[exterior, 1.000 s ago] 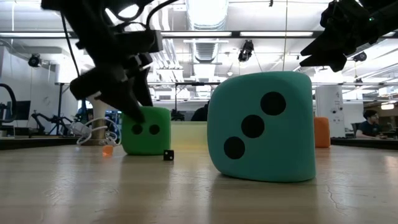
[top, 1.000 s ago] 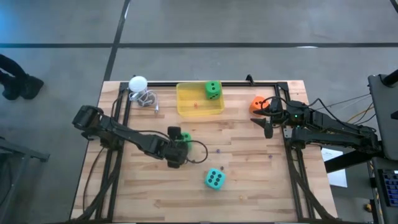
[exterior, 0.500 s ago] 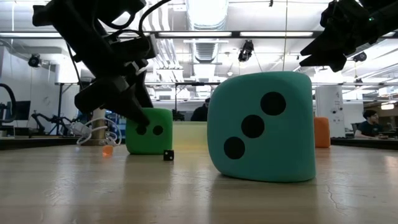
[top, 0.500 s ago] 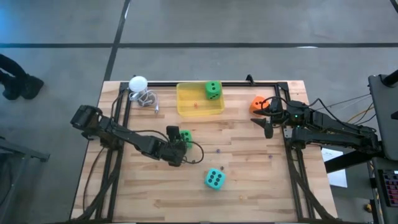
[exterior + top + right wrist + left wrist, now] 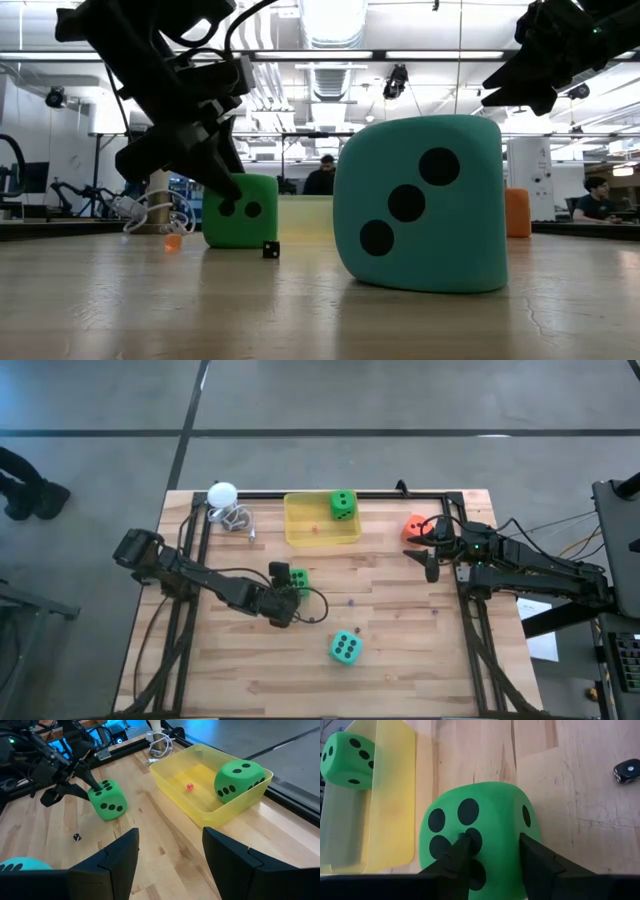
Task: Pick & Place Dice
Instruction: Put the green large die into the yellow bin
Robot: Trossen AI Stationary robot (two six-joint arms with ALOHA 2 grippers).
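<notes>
While right arm waits, left gripper jaws narrowed onto green die.

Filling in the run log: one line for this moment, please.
left gripper: closing on green die on table | right gripper: open, waiting near orange die | second green die: in yellow tray

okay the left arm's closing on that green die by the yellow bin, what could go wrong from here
1. The left gripper has its fingers only against the near side of the soft green die, not gripping it; it could squirt out or tip when lifted.
2. The tiny black die lies close by and might get knocked.
3. The yellow bin already holds another green die; a drop could bounce off it.
</notes>
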